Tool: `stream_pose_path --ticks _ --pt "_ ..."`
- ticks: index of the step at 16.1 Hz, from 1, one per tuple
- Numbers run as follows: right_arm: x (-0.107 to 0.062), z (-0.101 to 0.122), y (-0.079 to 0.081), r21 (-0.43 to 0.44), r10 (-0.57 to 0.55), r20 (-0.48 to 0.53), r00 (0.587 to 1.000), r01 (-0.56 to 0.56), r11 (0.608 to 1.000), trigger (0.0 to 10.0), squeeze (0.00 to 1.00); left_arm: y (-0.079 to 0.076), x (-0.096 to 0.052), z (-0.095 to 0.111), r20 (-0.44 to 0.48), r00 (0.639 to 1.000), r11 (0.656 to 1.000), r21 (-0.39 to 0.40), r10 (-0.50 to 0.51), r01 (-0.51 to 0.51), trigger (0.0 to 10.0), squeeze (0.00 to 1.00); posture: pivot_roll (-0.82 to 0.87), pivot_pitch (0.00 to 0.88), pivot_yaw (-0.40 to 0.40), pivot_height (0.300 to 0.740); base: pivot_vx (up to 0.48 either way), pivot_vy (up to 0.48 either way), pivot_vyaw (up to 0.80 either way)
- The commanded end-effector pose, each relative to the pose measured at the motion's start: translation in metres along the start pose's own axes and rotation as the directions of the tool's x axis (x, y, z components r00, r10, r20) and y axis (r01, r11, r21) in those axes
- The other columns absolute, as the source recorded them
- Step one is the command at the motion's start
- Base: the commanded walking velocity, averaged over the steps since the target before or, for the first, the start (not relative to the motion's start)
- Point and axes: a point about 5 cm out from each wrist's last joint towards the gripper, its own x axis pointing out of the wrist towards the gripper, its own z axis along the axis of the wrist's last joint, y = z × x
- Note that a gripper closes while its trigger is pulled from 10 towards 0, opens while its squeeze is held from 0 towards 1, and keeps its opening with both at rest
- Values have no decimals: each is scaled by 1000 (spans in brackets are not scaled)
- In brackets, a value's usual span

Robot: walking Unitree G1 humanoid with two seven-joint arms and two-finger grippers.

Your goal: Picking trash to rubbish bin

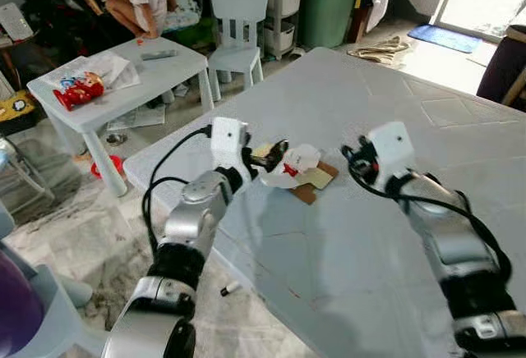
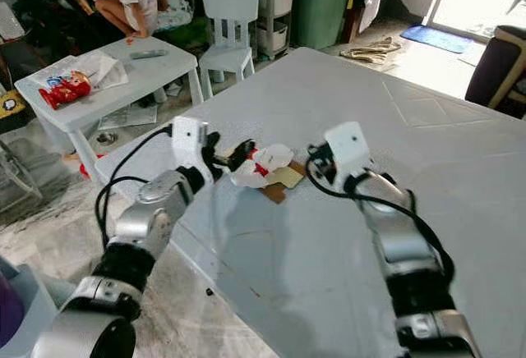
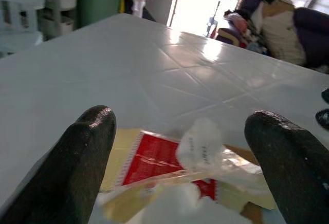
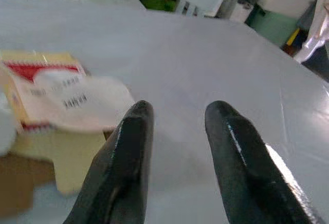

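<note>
Trash [image 1: 294, 167]: your pile of wrappers and card lies on the table [image 1: 394, 235] near its left edge | Left gripper [image 1: 273, 151]: fingers spread wide, straddling the pile's left end, nothing clamped | Right gripper [image 1: 352, 159]: just right of the pile, fingers slightly apart, empty

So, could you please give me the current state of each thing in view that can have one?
Left end effector: open, fingers on either side of the trash pile, not closed on it.
Right end effector: open, holding nothing, beside the pile.
Trash pile: crumpled wrappers and card, lying loose on the grey table.
Red snack bag: lying flat on the small white table.
White chair: upright.
</note>
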Motion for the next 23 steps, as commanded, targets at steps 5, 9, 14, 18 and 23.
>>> stream_pose_path --ticks 5,9,14,18,23 --pt "-19 4 -10 -12 72 -39 997 -73 997 10000 1000 -2 11 -1 -19 999 999 32 -33 33 10000 0 -53 62 -13 740 0 0 0" --pt "-48 -8 8 12 312 -126 942 -313 950 10000 1000 3 13 -7 -43 998 999 21 -40 41 10000 0 -90 79 -24 740 0 0 0" --pt "-59 -9 13 30 350 -162 923 -350 936 10000 1000 -5 16 -21 -112 988 994 27 -105 109 10000 0 -109 83 -33 740 0 0 0" --pt "-58 -7 16 23 367 -171 915 -368 929 10000 1000 -4 11 -36 -176 978 991 60 -110 123 0 0 -102 83 -37 740 0 0 0" --pt "-52 -9 21 21 379 -171 910 -381 924 10000 1000 9 4 -41 -190 980 995 69 -64 78 0 0 -77 78 -39 740 0 0 0"
